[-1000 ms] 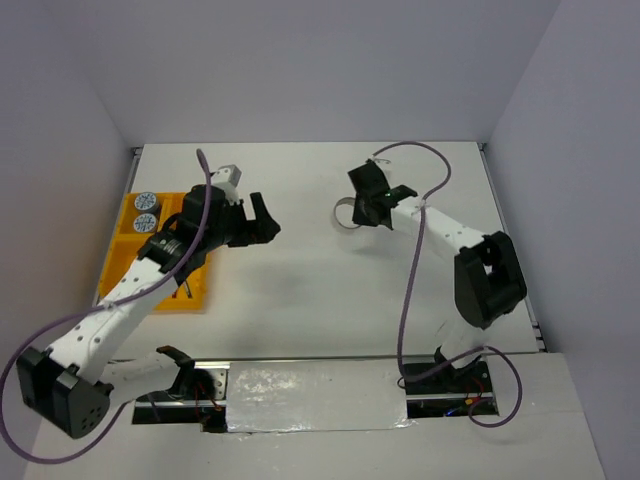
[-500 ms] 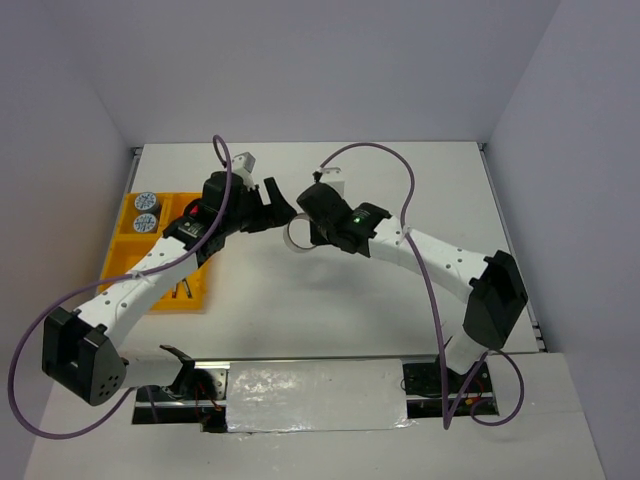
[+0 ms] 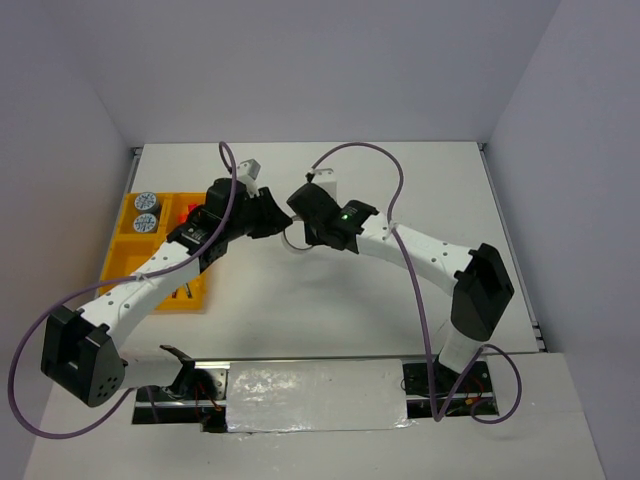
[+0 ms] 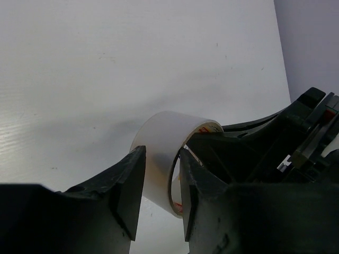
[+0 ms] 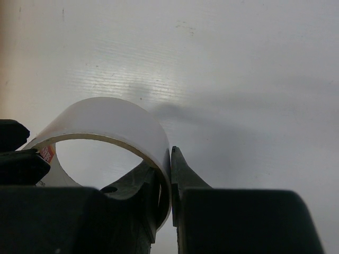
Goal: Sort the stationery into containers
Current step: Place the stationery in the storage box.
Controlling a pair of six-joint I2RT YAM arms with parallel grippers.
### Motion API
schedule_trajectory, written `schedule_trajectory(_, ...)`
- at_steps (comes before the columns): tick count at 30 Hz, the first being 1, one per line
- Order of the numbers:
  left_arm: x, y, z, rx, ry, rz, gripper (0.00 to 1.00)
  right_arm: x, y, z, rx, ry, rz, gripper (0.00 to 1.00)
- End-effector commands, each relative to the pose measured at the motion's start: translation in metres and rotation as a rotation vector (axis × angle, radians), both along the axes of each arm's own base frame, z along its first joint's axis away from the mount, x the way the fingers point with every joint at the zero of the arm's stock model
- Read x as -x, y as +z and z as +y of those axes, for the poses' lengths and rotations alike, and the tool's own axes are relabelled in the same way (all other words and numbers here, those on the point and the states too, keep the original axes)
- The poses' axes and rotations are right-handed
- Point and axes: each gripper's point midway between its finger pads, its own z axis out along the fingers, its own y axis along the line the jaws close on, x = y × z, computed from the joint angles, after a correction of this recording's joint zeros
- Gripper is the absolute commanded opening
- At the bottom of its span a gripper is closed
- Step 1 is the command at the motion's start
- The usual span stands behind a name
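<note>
The silvery tape ring (image 3: 292, 238) hangs above the middle of the table between both arms. My right gripper (image 5: 168, 153) is shut on the ring's wall (image 5: 106, 119), one finger inside and one outside. My left gripper (image 4: 161, 156) straddles the opposite side of the tape ring (image 4: 161, 143), and small gaps still show between its fingers and the wall. In the top view the left gripper (image 3: 279, 224) and right gripper (image 3: 299, 233) meet tip to tip. The yellow-orange tray (image 3: 125, 250) lies at the far left with two blue-white rolls (image 3: 146, 211) in its back compartment.
Thin pens (image 3: 185, 290) lie in the tray's near compartment, partly under the left arm. A small red item (image 3: 192, 210) shows at the tray's back right. Purple cables loop over both arms. Grey walls close in the table at the back and sides.
The right arm carried the tape ring left to the middle of the table. The left gripper came up to meet it, and its jaws narrowed around the ring's wall.
</note>
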Motion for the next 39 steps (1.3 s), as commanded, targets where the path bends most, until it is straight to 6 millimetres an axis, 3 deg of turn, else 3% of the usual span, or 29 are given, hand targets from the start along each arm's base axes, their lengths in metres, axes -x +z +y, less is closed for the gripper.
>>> schedule_trajectory(1, 0.001, -0.011, 0.000, -0.005, -0.020, 0.003, 0.44, -0.012, 0.046, 0.018, -0.111, 0.003, -0.084, 0.00)
schedule_trajectory(4, 0.002, -0.016, -0.005, -0.014, -0.055, 0.010, 0.44, -0.013, 0.046, 0.022, -0.104, 0.013, -0.075, 0.00)
schedule_trajectory(7, 0.001, -0.024, -0.002, -0.069, -0.042, 0.026, 0.19, -0.015, 0.046, 0.023, -0.083, 0.015, -0.072, 0.00)
schedule_trajectory(9, 0.002, -0.032, 0.002, -0.106, -0.034, 0.043, 0.08, -0.017, 0.044, 0.022, -0.068, 0.013, -0.070, 0.01)
schedule_trajectory(13, 0.002, -0.047, 0.004, -0.181, -0.054, 0.048, 0.00, -0.020, 0.039, 0.023, -0.030, 0.009, -0.055, 0.02)
schedule_trajectory(20, 0.008, -0.064, -0.011, -0.276, -0.145, 0.034, 0.00, -0.017, 0.040, 0.033, -0.059, 0.048, -0.042, 0.02)
schedule_trajectory(30, 0.023, -0.080, -0.033, -0.305, -0.254, -0.004, 0.01, -0.003, 0.060, 0.041, -0.188, 0.105, -0.059, 0.02)
schedule_trajectory(33, 0.024, -0.079, -0.032, -0.321, -0.243, 0.005, 0.41, -0.005, 0.057, 0.040, -0.158, 0.099, -0.044, 0.01)
schedule_trajectory(39, 0.020, -0.078, -0.021, -0.373, -0.199, 0.007, 0.43, -0.004, 0.049, 0.037, -0.133, 0.090, -0.041, 0.00)
